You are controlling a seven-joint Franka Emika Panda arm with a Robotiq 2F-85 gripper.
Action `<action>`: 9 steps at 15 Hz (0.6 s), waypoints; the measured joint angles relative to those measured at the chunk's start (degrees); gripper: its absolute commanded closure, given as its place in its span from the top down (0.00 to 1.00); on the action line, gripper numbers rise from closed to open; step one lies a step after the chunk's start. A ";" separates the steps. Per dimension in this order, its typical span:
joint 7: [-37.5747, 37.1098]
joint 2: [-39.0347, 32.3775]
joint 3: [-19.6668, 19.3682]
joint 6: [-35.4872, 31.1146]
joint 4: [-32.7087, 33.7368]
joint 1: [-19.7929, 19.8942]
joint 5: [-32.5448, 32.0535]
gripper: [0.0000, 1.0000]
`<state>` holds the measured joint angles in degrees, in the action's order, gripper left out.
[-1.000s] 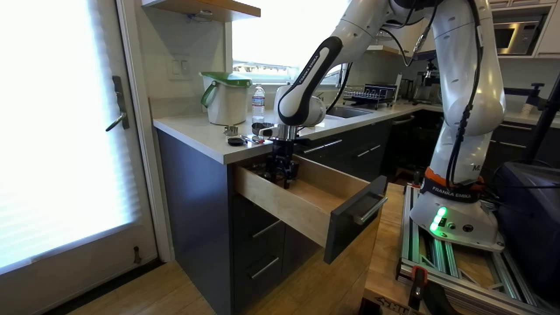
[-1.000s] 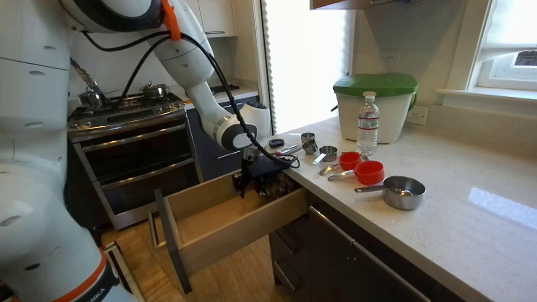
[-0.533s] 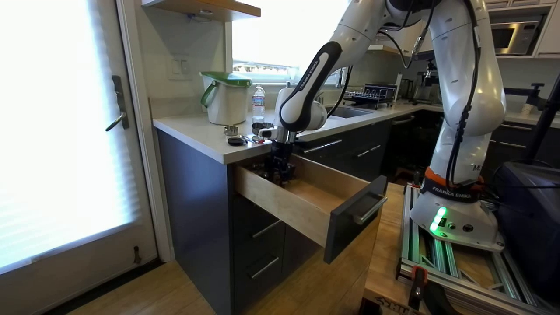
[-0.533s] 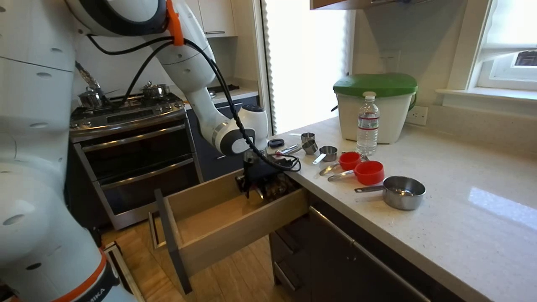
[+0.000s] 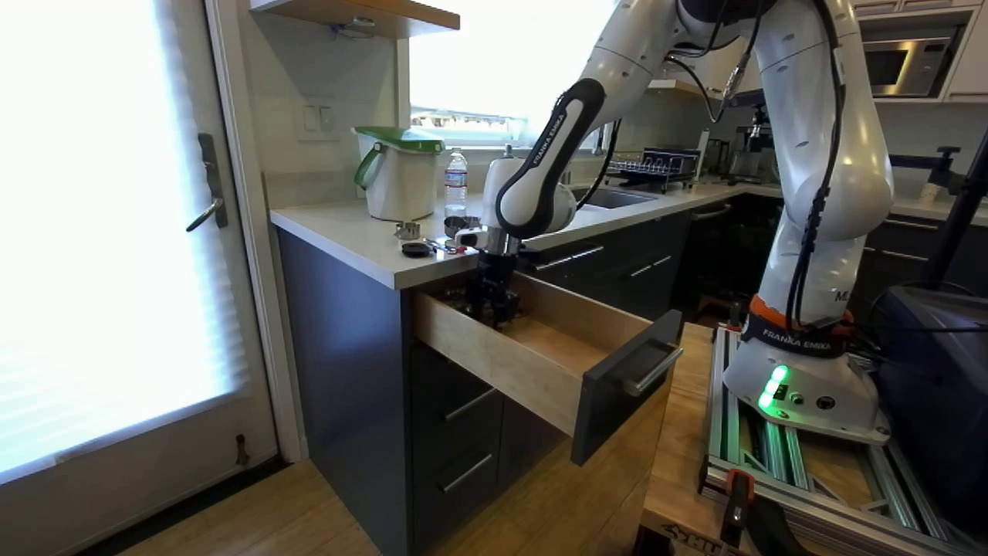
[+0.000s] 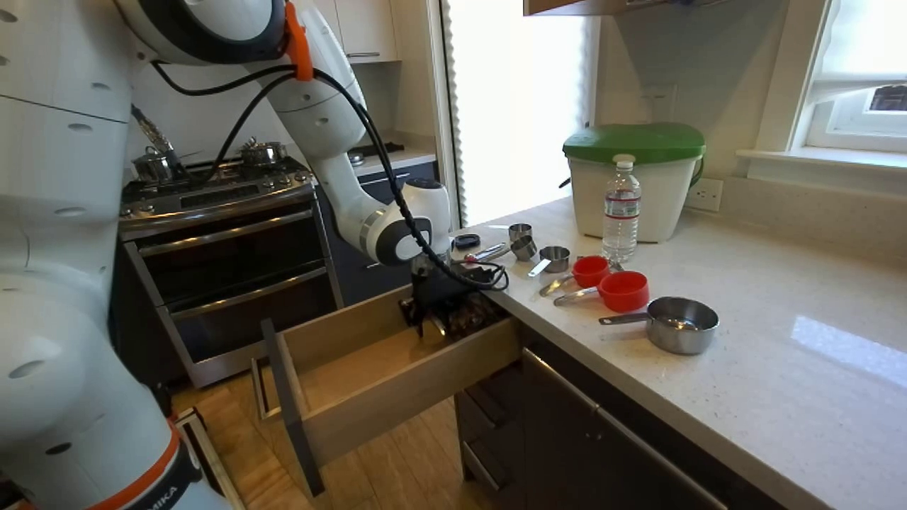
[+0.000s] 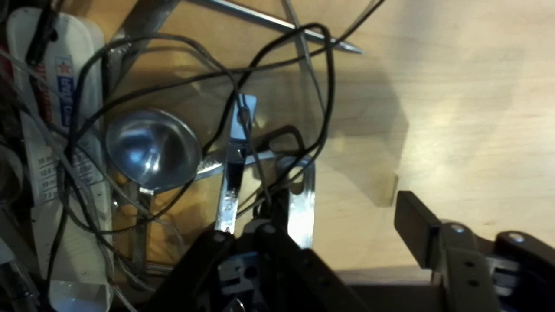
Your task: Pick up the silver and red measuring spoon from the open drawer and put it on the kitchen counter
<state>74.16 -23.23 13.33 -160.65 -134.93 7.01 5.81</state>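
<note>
Fingers (image 7: 416, 229) are down inside the open drawer (image 6: 411, 397), spread well apart: one at 6 o'clock of the wrist view, one at 4, nothing gripped that I can see. By the 6 o'clock tip: slotted metal handle (image 7: 302, 212), narrow silver handle (image 7: 235, 164), black cord (image 7: 332, 82) looping across. Steel spoon bowl (image 7: 149, 149) at 10 from the fingers, white ml-marked tool (image 7: 47, 182) at 9. Target: no red on any spoon I can make out, so can't confirm which piece is the silver and red measuring spoon; presumably among these, steel spoon bowl or narrow silver handle as best guesses. Done, by my read: drawer out, fingers in position. To go: close on the spoon, clear the cord, lift, set down on the counter (image 6: 779, 382). Counter lies toward 3 o'clock of the fingers in an exterior view, carrying silver-handled red cups (image 6: 627, 296) and a steel cup (image 6: 674, 338); silver utensil with a red end (image 6: 491, 251) sits at 1 o'clock, could be a look-alike.
</note>
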 measured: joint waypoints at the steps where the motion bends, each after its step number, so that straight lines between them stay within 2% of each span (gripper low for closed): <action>1: 0.00 0.01 0.08 0.50 0.11 0.07 -0.06 0.60; 4: 0.24 0.19 0.57 3.22 0.71 0.44 -0.10 0.56; 9: 2.70 1.09 1.69 9.61 1.75 1.18 0.16 0.61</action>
<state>76.86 -22.14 15.02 -151.04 -133.18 8.19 5.97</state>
